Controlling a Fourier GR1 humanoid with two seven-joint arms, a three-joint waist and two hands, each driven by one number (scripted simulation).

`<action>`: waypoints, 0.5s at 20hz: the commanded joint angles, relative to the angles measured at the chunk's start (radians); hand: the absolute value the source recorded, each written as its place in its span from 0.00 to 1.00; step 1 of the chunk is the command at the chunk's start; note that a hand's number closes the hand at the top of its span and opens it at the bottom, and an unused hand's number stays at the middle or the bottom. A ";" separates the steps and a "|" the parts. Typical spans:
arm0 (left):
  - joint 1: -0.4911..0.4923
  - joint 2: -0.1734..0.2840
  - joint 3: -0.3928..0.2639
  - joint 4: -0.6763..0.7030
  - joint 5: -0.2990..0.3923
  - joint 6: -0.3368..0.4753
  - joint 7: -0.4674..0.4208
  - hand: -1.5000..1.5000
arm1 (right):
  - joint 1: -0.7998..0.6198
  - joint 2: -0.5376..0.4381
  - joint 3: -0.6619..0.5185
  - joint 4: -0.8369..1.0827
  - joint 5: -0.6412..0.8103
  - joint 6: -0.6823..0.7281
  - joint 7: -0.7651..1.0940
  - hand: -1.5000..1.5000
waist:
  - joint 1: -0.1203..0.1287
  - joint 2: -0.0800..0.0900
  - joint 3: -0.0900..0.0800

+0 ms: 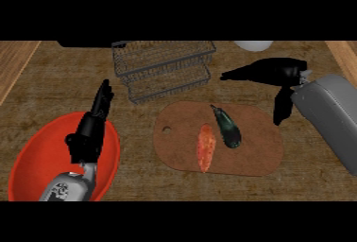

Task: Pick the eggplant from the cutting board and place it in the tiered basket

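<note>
Right robot hand [268, 72] open, fingers straight, hovering off cutting board [258, 156] upper-right corner — eggplant [227, 127] down-left of it, on board beside carrot-like veg [206, 146], long axis approx near-far. Farther than left robot hand [94, 120], open over red bowl [42, 142]. Tiered basket [164, 66] behind board.

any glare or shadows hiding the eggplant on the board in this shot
Head view: no glare on the eggplant, only a faint sheen; it reads clearly against the cutting board. Head view: the right robot hand looks dark and featureless, its shape hard to read; lighting across the counter is dim and even.
</note>
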 commanded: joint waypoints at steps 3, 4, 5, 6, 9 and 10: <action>0.038 -0.005 0.020 -0.015 0.004 -0.032 -0.032 0.50 | -0.052 0.002 -0.022 0.153 0.057 0.048 -0.124 0.00 | 0.005 0.001 0.000; 0.050 -0.003 0.007 -0.068 -0.012 -0.023 0.021 0.50 | -0.038 0.005 -0.030 0.082 0.041 0.090 -0.088 0.00 | -0.001 -0.002 0.000; -0.026 -0.032 0.005 0.017 -0.038 0.003 0.027 0.50 | -0.026 0.023 -0.002 0.194 0.075 0.000 -0.154 0.00 | 0.004 0.004 0.000; 0.005 -0.008 0.018 0.002 -0.011 -0.035 0.000 0.50 | -0.001 0.041 0.023 0.235 0.099 -0.055 -0.174 0.00 | 0.010 0.005 0.000; 0.045 -0.042 0.000 0.019 -0.038 -0.016 -0.052 0.50 | -0.047 0.042 0.012 0.238 0.099 0.011 -0.190 0.00 | 0.005 0.002 0.000; 0.016 -0.007 0.048 0.032 -0.008 -0.056 -0.046 0.50 | 0.011 0.081 0.024 0.205 0.113 -0.041 -0.156 0.00 | -0.001 0.001 0.000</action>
